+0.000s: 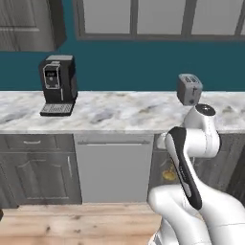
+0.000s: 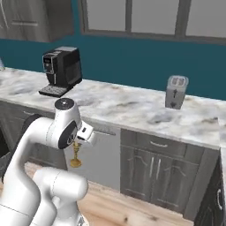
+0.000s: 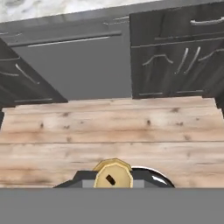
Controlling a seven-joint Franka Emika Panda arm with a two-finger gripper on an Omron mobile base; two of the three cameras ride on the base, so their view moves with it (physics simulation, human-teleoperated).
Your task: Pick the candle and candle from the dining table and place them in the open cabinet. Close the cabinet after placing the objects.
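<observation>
The gripper (image 3: 113, 178) is pressed together on the brass candle (image 2: 76, 154), whose gold base shows at 6 o'clock in the hand view, above the plank floor (image 3: 109, 127). In the right base view the holder hangs below the arm's wrist, before the grey dishwasher (image 2: 101, 154). The fingers are mostly hidden, so the contact itself looks likely, not certain.
</observation>
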